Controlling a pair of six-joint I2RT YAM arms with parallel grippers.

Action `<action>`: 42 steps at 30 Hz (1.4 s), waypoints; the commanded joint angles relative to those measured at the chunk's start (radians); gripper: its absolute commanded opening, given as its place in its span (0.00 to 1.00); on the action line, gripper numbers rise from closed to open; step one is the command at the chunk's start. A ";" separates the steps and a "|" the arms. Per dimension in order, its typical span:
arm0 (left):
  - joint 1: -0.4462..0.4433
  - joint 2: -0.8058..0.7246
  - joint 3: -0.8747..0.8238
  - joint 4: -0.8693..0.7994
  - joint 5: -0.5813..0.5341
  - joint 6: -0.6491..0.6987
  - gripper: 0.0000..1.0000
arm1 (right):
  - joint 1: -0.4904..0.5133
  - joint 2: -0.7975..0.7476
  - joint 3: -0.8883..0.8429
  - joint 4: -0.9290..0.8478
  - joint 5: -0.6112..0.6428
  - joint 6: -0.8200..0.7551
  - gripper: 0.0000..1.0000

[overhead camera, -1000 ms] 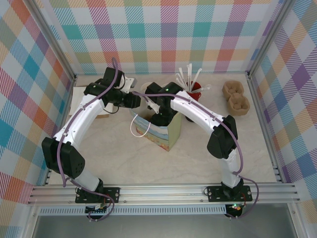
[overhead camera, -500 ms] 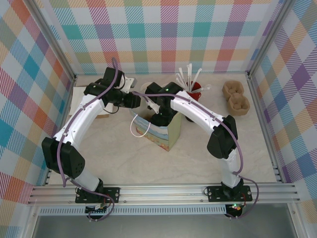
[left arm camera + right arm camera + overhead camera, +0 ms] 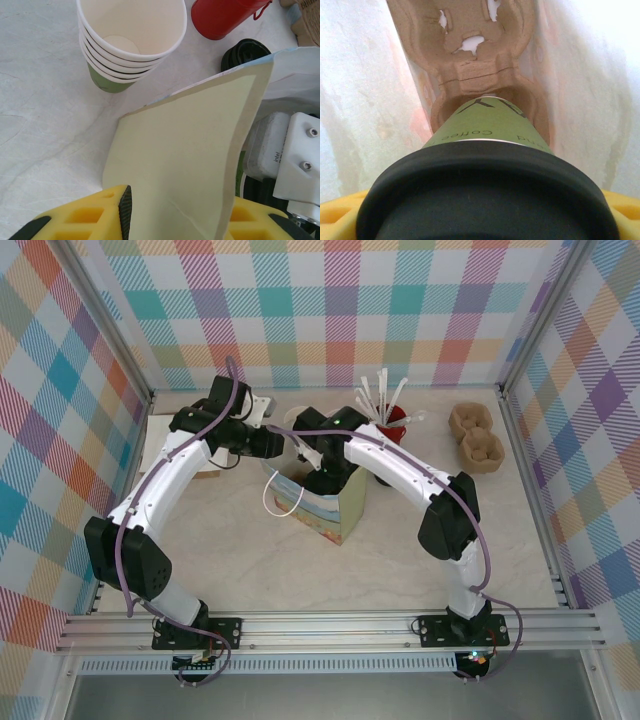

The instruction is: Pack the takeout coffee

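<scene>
The takeout coffee, an olive-green paper cup under a black lid, stands upright inside the paper bag near the table's middle. My right gripper reaches down into the bag and is shut on the cup just below the lid, its yellow fingers on either side. The cup's base meets the near socket of a brown cardboard carrier lying in the bag's bottom. My left gripper is part open around the bag's pale wall, holding the mouth apart.
A stack of lidless green cups stands just behind the bag, with a red mug of white sticks and black lids beside it. Another cardboard carrier lies at the back right. A pale flat sheet lies at the left.
</scene>
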 commanded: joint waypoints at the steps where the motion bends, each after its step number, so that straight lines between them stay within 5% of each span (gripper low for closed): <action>1: -0.005 -0.002 0.010 0.011 -0.003 0.003 0.35 | 0.003 -0.032 -0.015 0.001 -0.014 -0.014 0.78; 42: -0.005 -0.002 0.004 0.009 -0.006 0.006 0.35 | -0.001 0.032 -0.099 0.069 -0.021 -0.025 0.78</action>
